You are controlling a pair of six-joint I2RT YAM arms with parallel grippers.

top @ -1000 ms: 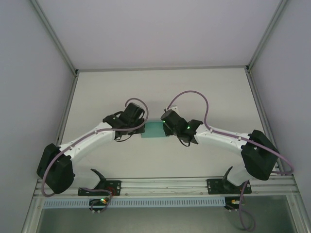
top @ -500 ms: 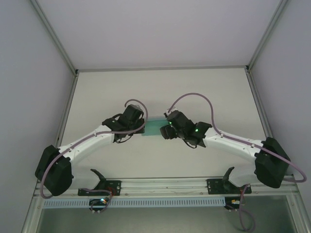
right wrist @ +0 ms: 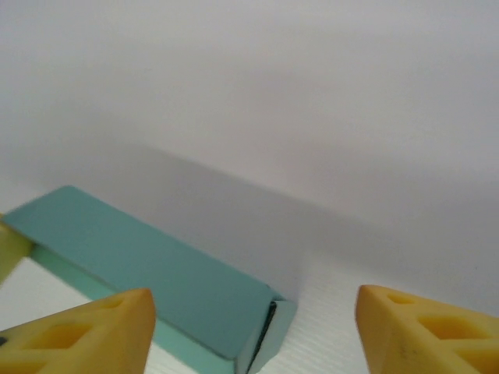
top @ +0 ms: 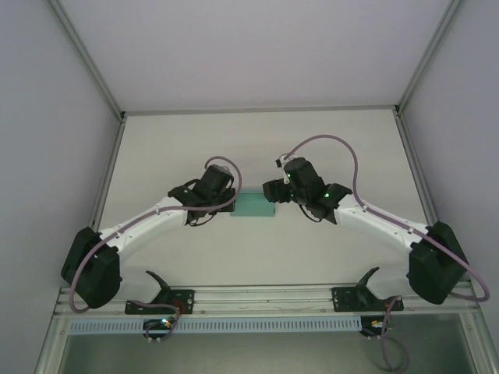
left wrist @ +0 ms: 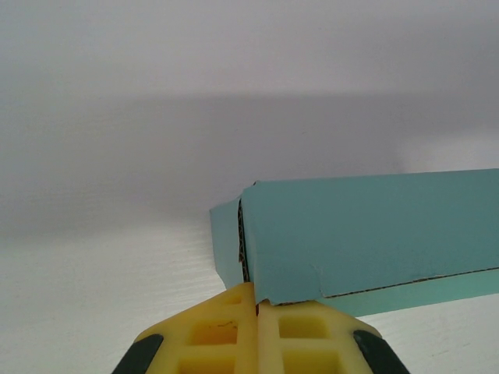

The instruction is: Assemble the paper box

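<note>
Backed away, right claw [right wrist: 253, 312] gapes; left claw [left wrist: 257, 308] pinches edge-cropped paper box [left wrist: 366, 234].

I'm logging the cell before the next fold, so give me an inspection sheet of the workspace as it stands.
Surface: white table, flat and bare around the work.
Job's things: teal paper box lying flat between the arms; its ends look not fully closed.
Clutter: nothing seen.
Grippers: left gripper shut on the box's left end; right gripper open, beside its right end.
Cables: purple cables loop above both wrists.
Surroundings: white walls; metal frame rail at the near edge.
</note>
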